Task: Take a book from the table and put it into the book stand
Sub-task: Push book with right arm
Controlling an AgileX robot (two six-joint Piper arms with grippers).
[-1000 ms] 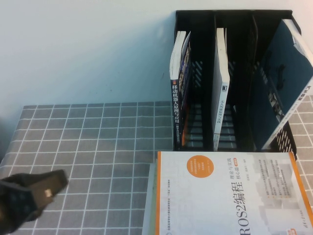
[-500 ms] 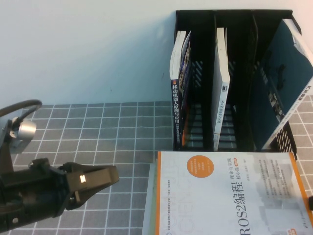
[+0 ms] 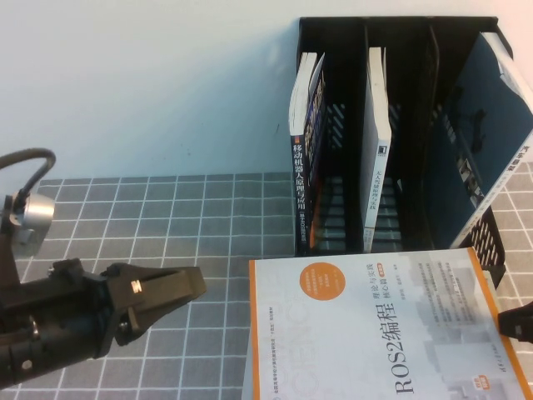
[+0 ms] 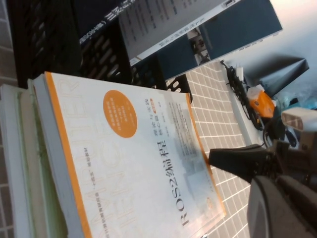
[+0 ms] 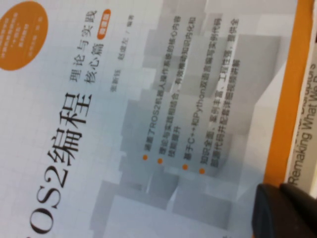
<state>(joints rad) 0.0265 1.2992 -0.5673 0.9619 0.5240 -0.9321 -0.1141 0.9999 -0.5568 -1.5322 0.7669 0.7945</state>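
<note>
The white book with an orange border (image 3: 366, 333), titled ROS2, lies flat on top of a stack at the front right. It also shows in the left wrist view (image 4: 133, 148) and fills the right wrist view (image 5: 148, 124). The black book stand (image 3: 333, 23) stands behind it with three compartments. My left gripper (image 3: 183, 302) is shut and empty, level with the book's left edge, a short gap away and pointing at it. My right gripper (image 3: 510, 321) looks shut, and its tips (image 5: 270, 198) rest on the book's orange right edge.
The stand holds a book with Chinese lettering on its spine (image 3: 304, 142), a white book (image 3: 375, 142) and a leaning dark teal book (image 3: 479, 142). Other books lie under the ROS2 book (image 4: 20, 163), one with a white spine (image 5: 302, 134). Cables and an orange item (image 4: 257, 99) lie beyond the book.
The ROS2 book has slid left and turned slightly. My right gripper has come into view at its right edge. My left gripper moved in from the lower left toward the book.
</note>
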